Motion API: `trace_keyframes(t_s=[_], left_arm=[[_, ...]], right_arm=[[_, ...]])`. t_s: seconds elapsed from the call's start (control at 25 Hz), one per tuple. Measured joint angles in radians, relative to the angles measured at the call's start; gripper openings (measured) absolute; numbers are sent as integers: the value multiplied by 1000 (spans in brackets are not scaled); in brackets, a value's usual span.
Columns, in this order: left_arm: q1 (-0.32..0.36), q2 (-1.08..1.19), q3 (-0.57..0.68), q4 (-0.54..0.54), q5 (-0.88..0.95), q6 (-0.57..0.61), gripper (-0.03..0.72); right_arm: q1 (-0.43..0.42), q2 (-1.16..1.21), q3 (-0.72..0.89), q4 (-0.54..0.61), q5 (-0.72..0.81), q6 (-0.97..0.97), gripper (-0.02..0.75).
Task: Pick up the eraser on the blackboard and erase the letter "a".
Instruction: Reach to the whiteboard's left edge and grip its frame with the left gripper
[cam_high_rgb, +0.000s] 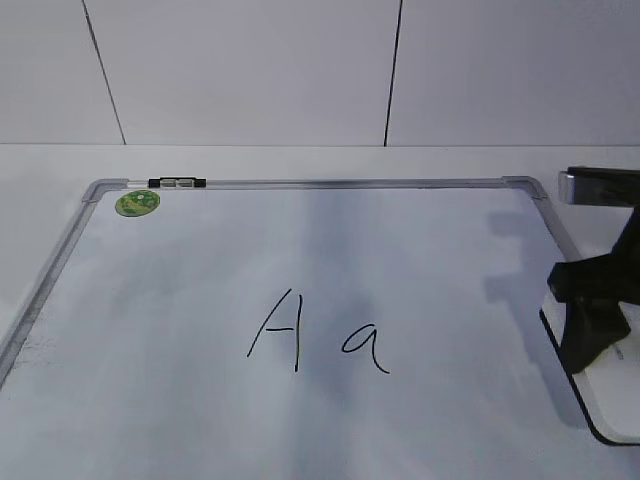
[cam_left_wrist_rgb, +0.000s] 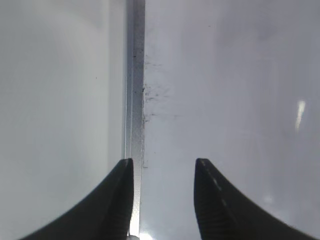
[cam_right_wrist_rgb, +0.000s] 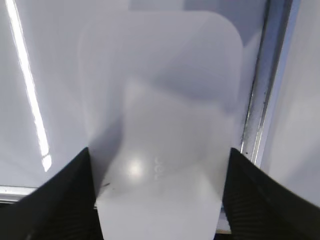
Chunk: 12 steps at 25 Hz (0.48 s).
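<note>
Near the tabletop's right edge, the right gripper (cam_right_wrist_rgb: 159, 200) straddles the eraser (cam_right_wrist_rgb: 160, 125) lengthwise on the blackboard (cam_high_rgb: 200, 300), apparently not yet clamped, with the letter "a" (cam_high_rgb: 365, 347) leftward, left gripper (cam_left_wrist_rgb: 162, 200) parted, empty.

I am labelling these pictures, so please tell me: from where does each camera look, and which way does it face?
Exterior view: sits in front, looks slantwise down over the large white silver-framed blackboard toward the wall; right hand shows.
Left wrist view: looks down at the board's frame edge; left hand, open, shows.
Right wrist view: looks down at the flat white plastic eraser between its fingers.
Shared: exterior and right wrist views both show that eraser and hand.
</note>
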Motion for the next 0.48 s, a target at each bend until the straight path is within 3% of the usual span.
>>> trace_keyframes(t_s=[0.32,0.48], left_arm=[[0,149,-6,47,-88,0,305],[0,244,-67,69,-103,0,305]], right_arm=[[6,25,-81,-2,4,0,532],[57,25,-81,-2,6,-1,532]])
